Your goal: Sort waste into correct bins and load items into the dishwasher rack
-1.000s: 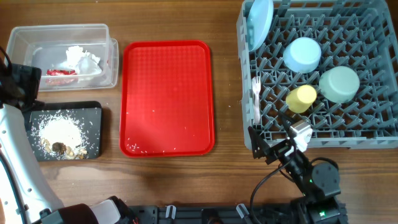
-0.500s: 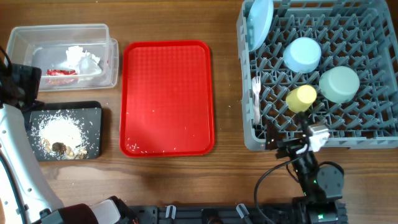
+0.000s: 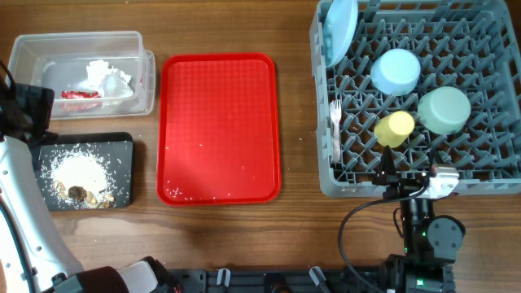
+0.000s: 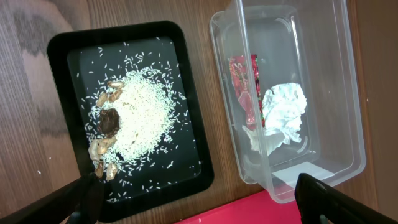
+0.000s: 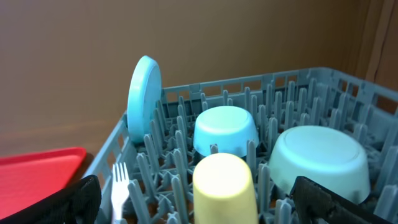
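The rack (image 3: 480,57) holds plate (image 3: 339,31) on edge, blue bowl (image 3: 396,71), green bowl (image 3: 444,110) and cup (image 3: 395,129) inverted, fork (image 3: 334,130); far left of it, napkin (image 3: 107,77) and wrapper (image 3: 80,94) in tub (image 3: 77,37), scraps (image 3: 77,193) in black tray (image 3: 122,150).

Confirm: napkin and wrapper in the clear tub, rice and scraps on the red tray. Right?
Wrong tray. Rice and scraps lie on the black tray, as the left wrist view shows. Napkin and wrapper are in the clear tub.

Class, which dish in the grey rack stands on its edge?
The pale blue plate, upright in the rack's far-left corner; the blue bowl, green bowl and yellow cup sit upside down.
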### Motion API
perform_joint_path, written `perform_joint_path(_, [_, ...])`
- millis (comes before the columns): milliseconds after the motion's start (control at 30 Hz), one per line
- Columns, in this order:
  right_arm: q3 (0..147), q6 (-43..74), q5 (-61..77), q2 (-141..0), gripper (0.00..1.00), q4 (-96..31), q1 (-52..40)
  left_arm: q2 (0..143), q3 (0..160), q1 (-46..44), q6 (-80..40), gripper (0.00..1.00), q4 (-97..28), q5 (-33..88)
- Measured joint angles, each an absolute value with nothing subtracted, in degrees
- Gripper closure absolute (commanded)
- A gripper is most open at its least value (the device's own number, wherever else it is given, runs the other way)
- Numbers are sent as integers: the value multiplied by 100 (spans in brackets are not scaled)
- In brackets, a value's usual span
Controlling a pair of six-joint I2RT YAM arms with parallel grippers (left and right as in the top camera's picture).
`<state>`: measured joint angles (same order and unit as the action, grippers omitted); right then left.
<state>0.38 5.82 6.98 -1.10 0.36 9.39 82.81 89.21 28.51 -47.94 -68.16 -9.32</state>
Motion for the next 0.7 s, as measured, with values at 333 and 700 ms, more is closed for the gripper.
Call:
perform_joint_path(333, [38, 115, 670, -110, 0, 19, 939, 8281, 8921, 2851, -4794, 0, -6816, -932])
perform_joint_path(700, [38, 115, 631, -110, 0, 19, 899, 8281, 8921, 2851, -4794, 0, -6816, -932])
